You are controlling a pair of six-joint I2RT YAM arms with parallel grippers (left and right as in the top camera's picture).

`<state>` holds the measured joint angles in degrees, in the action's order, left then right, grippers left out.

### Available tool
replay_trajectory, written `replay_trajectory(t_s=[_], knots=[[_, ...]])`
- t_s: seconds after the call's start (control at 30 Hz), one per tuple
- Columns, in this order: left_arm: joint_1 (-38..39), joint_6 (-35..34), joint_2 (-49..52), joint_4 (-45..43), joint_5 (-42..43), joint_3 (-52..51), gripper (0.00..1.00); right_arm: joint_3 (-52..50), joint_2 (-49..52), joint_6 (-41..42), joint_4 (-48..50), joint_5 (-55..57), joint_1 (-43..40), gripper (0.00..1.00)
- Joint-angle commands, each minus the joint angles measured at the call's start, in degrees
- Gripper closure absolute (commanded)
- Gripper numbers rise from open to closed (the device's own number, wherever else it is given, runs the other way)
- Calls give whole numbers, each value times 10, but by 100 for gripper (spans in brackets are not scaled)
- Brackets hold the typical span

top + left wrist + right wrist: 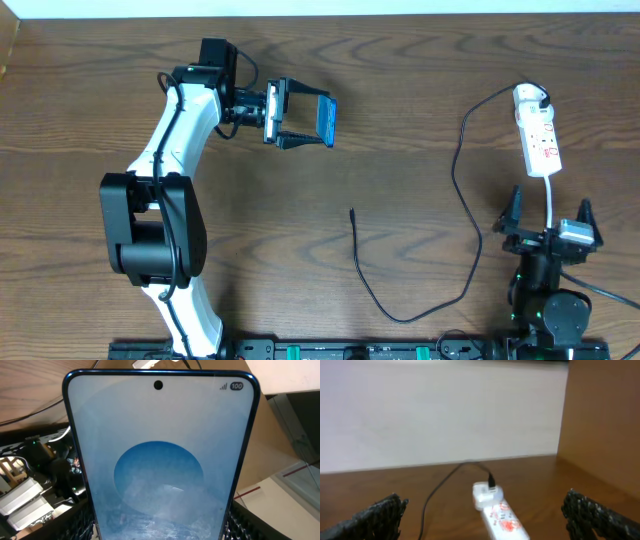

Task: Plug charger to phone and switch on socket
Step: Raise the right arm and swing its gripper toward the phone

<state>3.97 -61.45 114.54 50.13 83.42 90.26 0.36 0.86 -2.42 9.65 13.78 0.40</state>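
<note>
My left gripper (300,120) is shut on the phone (327,121) and holds it on edge above the table at the upper left of centre. In the left wrist view the phone's blue screen (160,455) fills the frame between the fingers. The charger cable (462,190) runs from a white adapter on the socket's far end to its free plug tip (352,211), which lies on the table in the middle. The socket (538,135), a white strip with red markings, lies at the right; it also shows in the right wrist view (497,517). My right gripper (549,222) is open and empty, just in front of the socket.
The socket's white cord (552,195) runs down toward my right arm's base (550,300). A rail (350,350) lines the table's front edge. A brown wall panel (602,425) stands to the right of the socket.
</note>
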Motion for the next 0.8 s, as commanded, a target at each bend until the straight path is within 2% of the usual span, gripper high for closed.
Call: replay_trajectory(t_s=[0.0,0.2,0.33,0.5,0.77], knots=[[0,7,-24,1,31,1,92,0,-2,-29,42,9,3,1],[0,7,-24,1,31,1,93,6,17,-28,96,9,0,1],[0,7,-24,1,31,1,93,40,64,-31,106,9,-8,1],[0,7,-24,1,31,1,93,127,185,-85,108,-23,-12,1],[0,7,-24,1,31,1,93,280,395,-87,122,-104,-12,1]])
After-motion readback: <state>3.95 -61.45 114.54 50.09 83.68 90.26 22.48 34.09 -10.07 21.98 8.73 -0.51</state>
